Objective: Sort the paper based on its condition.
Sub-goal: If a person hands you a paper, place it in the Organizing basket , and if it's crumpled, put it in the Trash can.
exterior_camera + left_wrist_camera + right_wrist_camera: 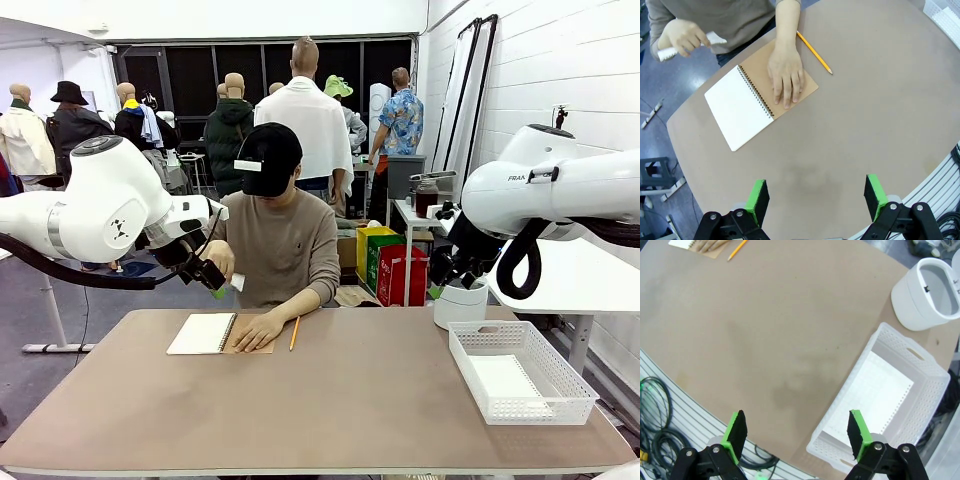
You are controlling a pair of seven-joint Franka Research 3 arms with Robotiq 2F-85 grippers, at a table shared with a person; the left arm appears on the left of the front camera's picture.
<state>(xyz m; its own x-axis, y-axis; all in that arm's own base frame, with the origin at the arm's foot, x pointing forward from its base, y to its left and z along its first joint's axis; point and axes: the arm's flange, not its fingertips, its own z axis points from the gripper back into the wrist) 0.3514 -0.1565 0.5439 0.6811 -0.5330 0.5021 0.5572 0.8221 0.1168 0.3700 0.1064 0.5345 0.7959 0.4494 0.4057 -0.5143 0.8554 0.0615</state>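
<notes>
**Scrunched sheet held out past the worktop's edge as both tools wait empty**

I have the left tool (815,187) spread wide with nothing between its pads, above a bare stretch of the worktop (855,125). At eleven o'clock in its wrist view, a person's hand (682,36) holds a scrunched sheet (665,52) out beyond the worktop's edge, over the floor. The person's other hand (786,75) lies flat on the notebook (737,107), with a pencil (814,51) just beside it.

The right tool (796,417) is also spread and empty. Its wrist view shows the basket (845,395) at three o'clock, with a flat sheet (880,385) lying in it. The round bin (927,292) is at one o'clock.

I see the handover as the biggest risk. The sheet is mostly wrapped in the person's fingers, so closing the left tool too early or too deep could nip them. Closing too shallow on such light paper could let it slip, and it would land on the floor where neither tool reaches easily.

The second risk is the carry. Both containers sit at the worktop's three o'clock side, near the right arm. If the left arm sweeps across, the two arms may come close, or the notebook and pencil may get brushed.

The last risk is sorting. A sheet that looks this creased probably belongs in the bin, and dropping it on the flat one would spoil the sort.
</notes>
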